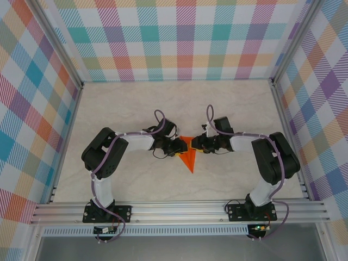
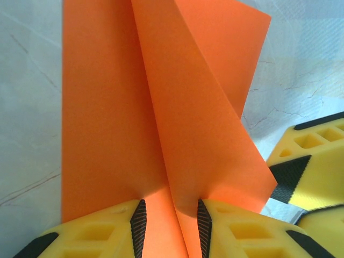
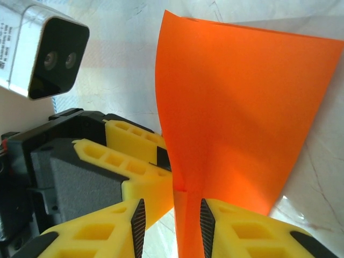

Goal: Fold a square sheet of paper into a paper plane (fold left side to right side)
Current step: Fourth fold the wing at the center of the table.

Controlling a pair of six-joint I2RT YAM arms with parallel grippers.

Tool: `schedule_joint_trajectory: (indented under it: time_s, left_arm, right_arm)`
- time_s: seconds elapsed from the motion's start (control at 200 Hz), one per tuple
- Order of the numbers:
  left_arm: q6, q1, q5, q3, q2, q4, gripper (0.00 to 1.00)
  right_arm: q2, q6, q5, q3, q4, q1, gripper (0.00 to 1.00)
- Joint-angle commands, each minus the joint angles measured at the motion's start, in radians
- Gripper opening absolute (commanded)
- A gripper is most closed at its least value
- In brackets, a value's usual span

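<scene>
- Reading the top view first: the paper plane [image 1: 188, 156] lies at the middle of the tabletop [image 1: 136, 103] as a narrow orange dart with its tip toward 6 o'clock. The left gripper [image 1: 178, 147] meets its wide end from 9 o'clock and the right gripper [image 1: 197, 145] from 3 o'clock. This view gives the whole outline and how the arms face each other. At this size the layers and the state of the jaws are too small to tell.
- The left wrist view supplies the layers. One panel of the paper plane [image 2: 107, 118] lies flat toward 9 o'clock, and a second flap [image 2: 215, 107] stands up off a centre crease and leans toward 3 o'clock. The left gripper [image 2: 171, 228] has its jaws part-closed over the paper at the crease, not pinching it, with orange filling the gap between the pads. The right arm's yellow fingers [image 2: 314, 141] sit just beside the flap at 4 o'clock.
- The right wrist view shows the paper plane [image 3: 242, 107] rising as an upright sheet and narrowing into the right gripper [image 3: 172, 228]. One pad [image 3: 206, 223] is against the paper, but a sliver of tabletop shows at the other pad. I cannot tell whether those jaws truly pinch. The left arm's fingers [image 3: 134, 142] and its wrist camera [image 3: 51, 56] sit at 9 to 10 o'clock.
- As I judge it, the step in hand is the left-to-right fold along the centre crease. The next move calls for carrying the raised flap across toward 3 o'clock while the crease end is kept pinned, then pressing it flat without skewing the edges.
</scene>
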Motion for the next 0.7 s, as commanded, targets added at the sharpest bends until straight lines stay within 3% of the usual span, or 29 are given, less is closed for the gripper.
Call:
schedule_joint_trajectory:
  time_s: [0.0, 0.315, 0.695]
  left_arm:
    - [0.008, -0.012, -0.027, 0.009, 0.014, -0.031, 0.34]
    - [0.012, -0.012, -0.029, 0.010, 0.011, -0.040, 0.34]
    - [0.015, -0.012, -0.028, 0.010, 0.006, -0.044, 0.34]
  right_arm:
    - [0.035, -0.004, -0.024, 0.034, 0.009, 0.009, 0.31]
    - [0.047, -0.064, 0.043, 0.059, -0.084, 0.010, 0.04]
    - [0.079, -0.121, 0.105, 0.101, -0.184, -0.008, 0.02]
